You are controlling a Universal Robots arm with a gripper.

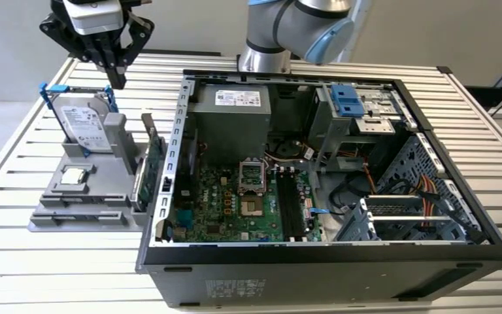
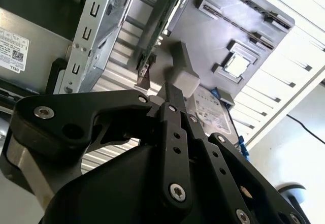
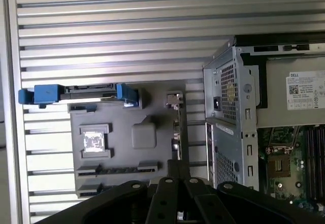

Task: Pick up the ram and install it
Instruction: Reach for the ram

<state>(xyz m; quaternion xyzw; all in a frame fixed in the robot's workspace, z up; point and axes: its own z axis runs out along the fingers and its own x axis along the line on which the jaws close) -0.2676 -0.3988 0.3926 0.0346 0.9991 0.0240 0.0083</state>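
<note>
Nearest me in the exterior view, the open computer case point(image 1: 321, 255) sits on the slatted table point(image 1: 59, 268) with its motherboard exposed. At the case's nine o'clock, just beside its wall, is the grey holder point(image 1: 59, 219).

The ram point(image 3: 119, 170) is what I take the thin dark strip to be. It stands on edge in the long slot at the holder's near end in the first wrist view. I can't make out its colour.

Going farther along the holder, the processor chip point(image 1: 75, 175) lies in its square pocket. Beyond it the hard drive point(image 1: 85, 124) with blue rails stands on edge. The green card point(image 1: 151, 173) stands on edge along the holder's three o'clock side, between the holder and the case.

The gripper point(image 1: 117, 80) hangs at eleven o'clock in the exterior view, over the holder's far end by the top corner of the hard drive. It is well apart from the ram. Its fingers point(image 2: 175, 132) point down and look pressed together at the tips.

Farthest off, at twelve o'clock, the arm point(image 1: 264, 39) rises behind the case.
</note>
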